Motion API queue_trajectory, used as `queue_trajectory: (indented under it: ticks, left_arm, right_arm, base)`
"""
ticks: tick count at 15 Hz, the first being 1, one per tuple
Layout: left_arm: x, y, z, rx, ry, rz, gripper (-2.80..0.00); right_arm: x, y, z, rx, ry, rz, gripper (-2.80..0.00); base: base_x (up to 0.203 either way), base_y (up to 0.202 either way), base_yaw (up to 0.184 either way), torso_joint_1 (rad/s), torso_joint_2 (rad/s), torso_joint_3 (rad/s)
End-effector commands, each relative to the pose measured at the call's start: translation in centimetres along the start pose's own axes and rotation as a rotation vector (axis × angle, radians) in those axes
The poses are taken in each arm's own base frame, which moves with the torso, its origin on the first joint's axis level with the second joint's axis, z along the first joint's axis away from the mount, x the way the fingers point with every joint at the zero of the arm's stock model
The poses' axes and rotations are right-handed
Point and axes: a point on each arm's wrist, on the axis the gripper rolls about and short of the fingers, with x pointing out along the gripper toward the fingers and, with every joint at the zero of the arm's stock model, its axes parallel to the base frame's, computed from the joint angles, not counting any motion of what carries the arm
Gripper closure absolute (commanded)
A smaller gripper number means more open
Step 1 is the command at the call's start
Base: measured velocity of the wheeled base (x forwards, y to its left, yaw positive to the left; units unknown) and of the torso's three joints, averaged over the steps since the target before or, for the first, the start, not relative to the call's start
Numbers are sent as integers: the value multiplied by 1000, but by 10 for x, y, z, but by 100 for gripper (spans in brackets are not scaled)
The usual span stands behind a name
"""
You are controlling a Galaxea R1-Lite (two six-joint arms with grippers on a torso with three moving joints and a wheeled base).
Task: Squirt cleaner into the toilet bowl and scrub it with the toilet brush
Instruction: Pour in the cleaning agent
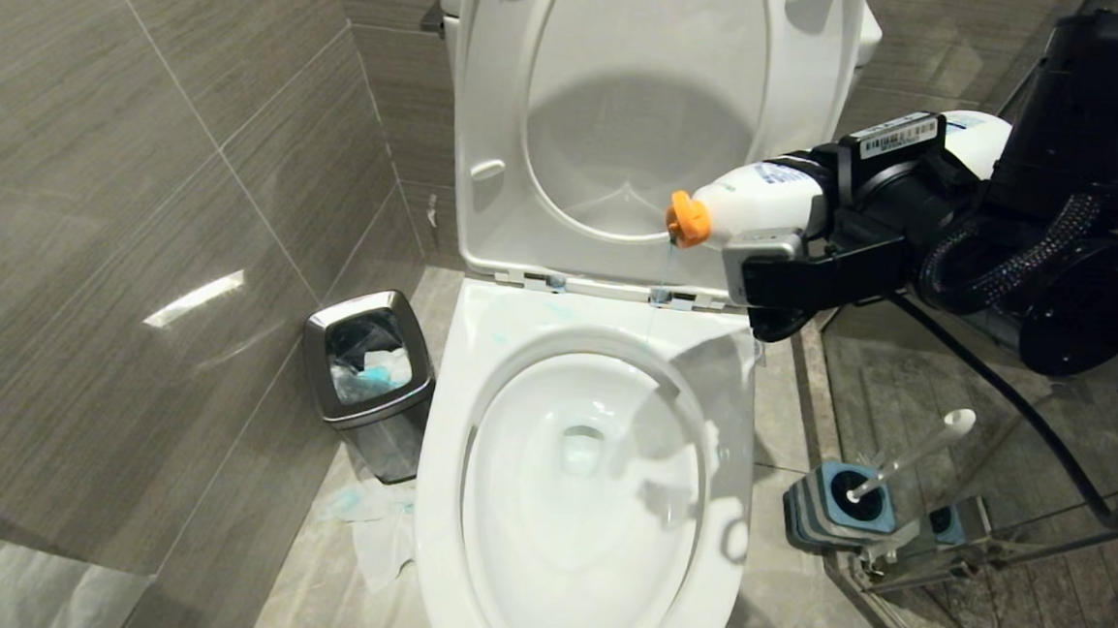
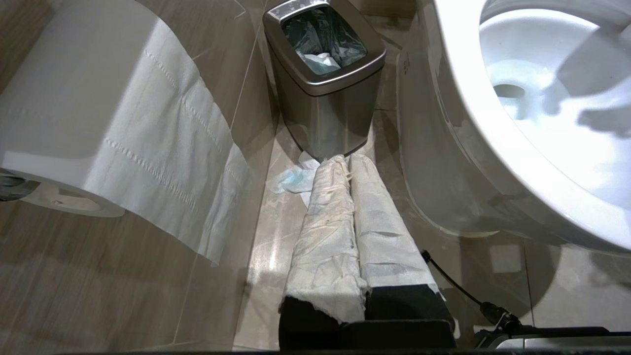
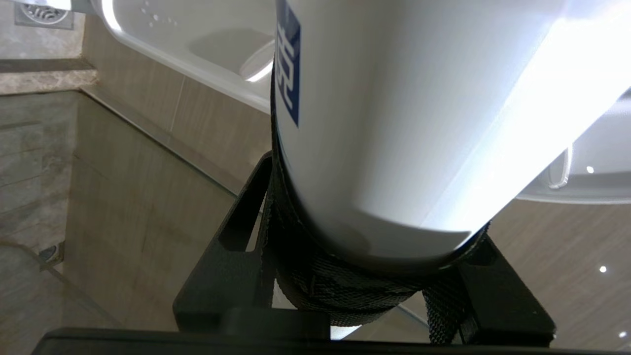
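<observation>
Right gripper (image 1: 796,241) is clamped on a smooth white cleaner bottle (image 1: 770,196), orange nozzle (image 1: 687,219) tilted over the glossy oval toilet bowl (image 1: 587,490). Left gripper (image 2: 345,197), paper-wrapped, is closed, parked near the steel bin (image 2: 325,79).

The grey stone-tile floor (image 1: 783,619) carries the white ceramic toilet bowl (image 1: 441,501), a small steel bin (image 1: 367,365), crumpled blue-stained tissue (image 1: 371,526) (beside the bin) and the blue-topped, grey-ribbed brush holder (image 1: 833,510).

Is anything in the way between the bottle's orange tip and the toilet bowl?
Nothing visible. The seat and lid stand up, and the bottle in the right pincer drips a thin stream toward the open toilet bowl.
</observation>
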Motion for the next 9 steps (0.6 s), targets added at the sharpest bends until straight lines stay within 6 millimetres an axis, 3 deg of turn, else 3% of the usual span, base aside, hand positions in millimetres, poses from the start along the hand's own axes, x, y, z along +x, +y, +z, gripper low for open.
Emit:
queue_trajectory:
  ticks: [1,9]
  left_arm:
    - [0,0,0,0,1,0,0]
    - [0,0,0,0,2,0,0]
  right_arm:
    - [1,0,2,-8,0,-2,0]
    - [7,-6,23,9,-35,-38,0]
  base:
    - [0,0,0,0,0,0]
    - [0,0,0,0,0,0]
